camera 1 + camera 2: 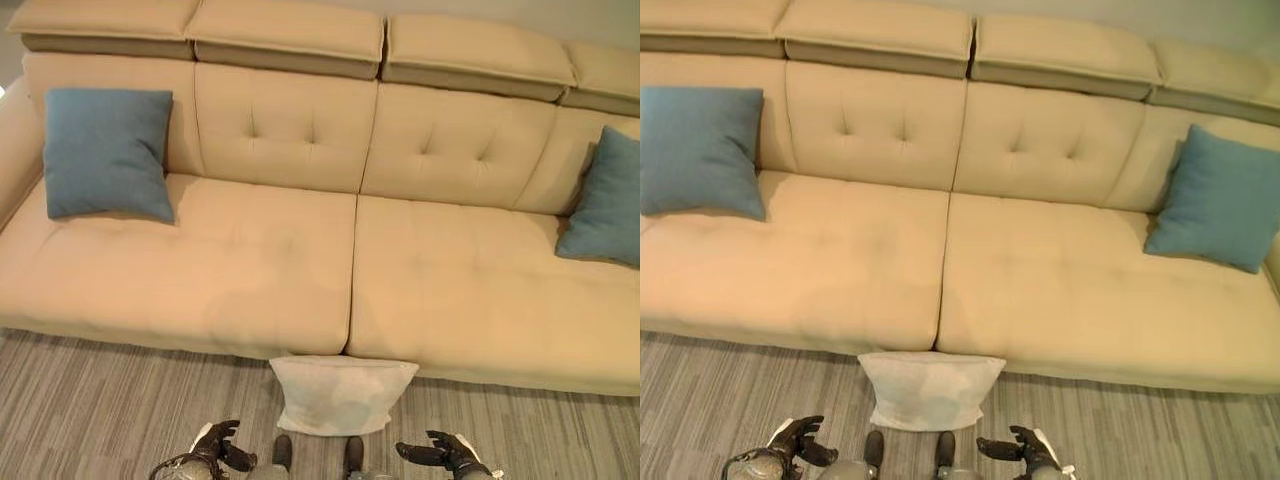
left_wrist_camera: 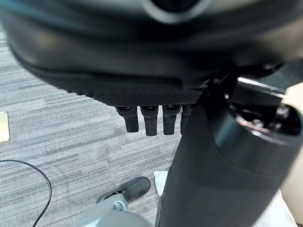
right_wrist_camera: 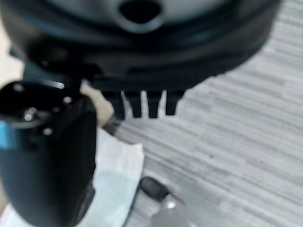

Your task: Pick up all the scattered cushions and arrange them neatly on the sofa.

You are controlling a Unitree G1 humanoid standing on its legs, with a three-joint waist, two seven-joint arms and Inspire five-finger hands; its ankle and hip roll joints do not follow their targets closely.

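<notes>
Left hand: your left hand [image 1: 220, 445] hangs low over the floor, near the left side of the white cushion. Its fingers [image 2: 147, 120] are loose and spread, and it holds nothing.
Right hand: your right hand [image 1: 445, 452] hangs low on the other side of the white cushion. Its fingers [image 3: 142, 105] are loose too, and it is empty.
White cushion: the white cushion [image 1: 340, 393] lies on the grey carpet [image 1: 100, 410], right in front of you. Its far edge touches the bottom of the sofa, just under the gap between the two seats. Neither hand touches it.
Left blue cushion: one blue cushion [image 1: 108, 153] stands on the left seat and leans on the sofa back.
Right blue cushion: the other blue cushion [image 1: 1220, 197] stands at the far right end and leans on the back too.
Sofa: the big tan sofa [image 1: 300, 250] has bare seats between the two blue cushions.
</notes>
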